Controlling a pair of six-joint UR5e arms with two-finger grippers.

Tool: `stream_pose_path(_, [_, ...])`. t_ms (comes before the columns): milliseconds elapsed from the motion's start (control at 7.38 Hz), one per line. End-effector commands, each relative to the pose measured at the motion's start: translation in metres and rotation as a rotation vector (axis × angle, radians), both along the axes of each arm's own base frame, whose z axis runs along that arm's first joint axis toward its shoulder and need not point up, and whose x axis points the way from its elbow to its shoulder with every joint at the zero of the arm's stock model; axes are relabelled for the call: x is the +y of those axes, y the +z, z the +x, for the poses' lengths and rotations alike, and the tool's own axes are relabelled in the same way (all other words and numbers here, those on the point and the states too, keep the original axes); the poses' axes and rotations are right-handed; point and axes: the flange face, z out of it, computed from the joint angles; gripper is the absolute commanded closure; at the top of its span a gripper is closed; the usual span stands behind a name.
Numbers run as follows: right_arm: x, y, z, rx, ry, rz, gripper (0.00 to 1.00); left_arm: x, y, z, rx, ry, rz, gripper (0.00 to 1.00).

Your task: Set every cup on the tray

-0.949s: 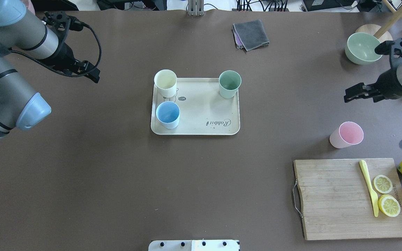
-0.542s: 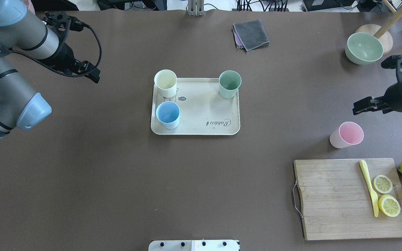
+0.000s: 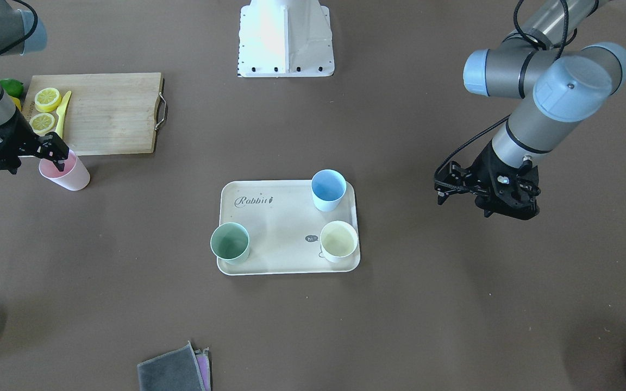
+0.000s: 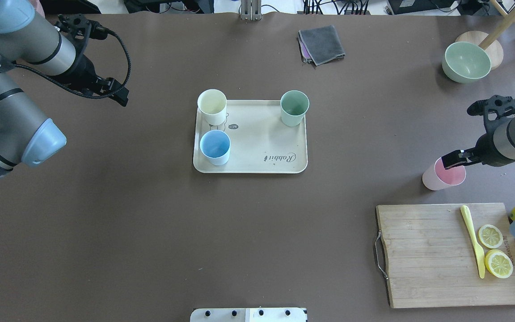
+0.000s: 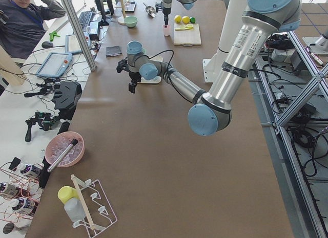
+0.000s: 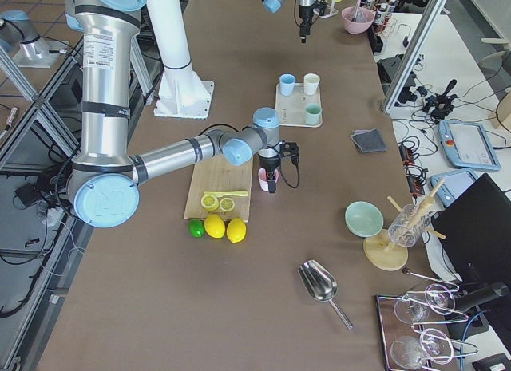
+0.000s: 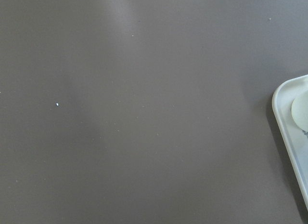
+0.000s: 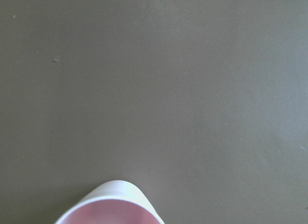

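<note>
Bright, even overhead light, soft shadows (faint, diffuse), wrist views slightly blurred

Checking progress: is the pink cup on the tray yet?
No, the pink cup stands on the table near the cutting board, well apart from the tray.

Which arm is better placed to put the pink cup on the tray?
Right. The right gripper is at the pink cup's rim. The left gripper hangs beyond the tray, much farther from that cup.
</note>
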Motion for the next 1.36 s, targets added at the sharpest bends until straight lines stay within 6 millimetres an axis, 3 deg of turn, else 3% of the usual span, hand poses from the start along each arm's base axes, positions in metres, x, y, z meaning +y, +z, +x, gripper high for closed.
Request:
stream_pose_path(0, [0.004, 0.001, -0.008, 0.005, -0.009, -0.001, 1.0, 0.0, -0.001, 0.0, 0.001, -0.001, 0.0, 0.02])
stream_pose_path(407, [-0.008, -0.018, -0.018, -0.012, 0.004, 0.032, 1.0, 0.0, 0.001, 0.0, -0.001, -0.001, -0.003, 0.02])
stream_pose_path(542, [-0.018, -0.042, -0.028, -0.05, 0.04, 0.032, 1.0, 0.001, 0.001, 0.001, -0.001, 0.001, -0.003, 0.02])
stream_pose_path(814, [-0.046, -0.113, -0.061, -0.144, 0.144, -0.012, 1.0, 0.001, 0.001, -0.001, 0.0, -0.002, -0.003, 0.02])
stream_pose_path(949, [-0.057, -0.167, -0.089, -0.181, 0.183, -0.048, 1.0, 0.001, 0.001, -0.001, 0.0, -0.003, -0.004, 0.02])
stream_pose_path(1085, [-0.062, -0.223, -0.114, -0.223, 0.227, -0.092, 1.0, 0.001, 0.0, -0.001, 0.001, -0.003, -0.003, 0.02])
stream_pose_path(1220, [-0.053, -0.252, -0.14, -0.25, 0.247, -0.127, 1.0, 0.001, 0.0, -0.001, 0.001, -0.003, -0.003, 0.02])
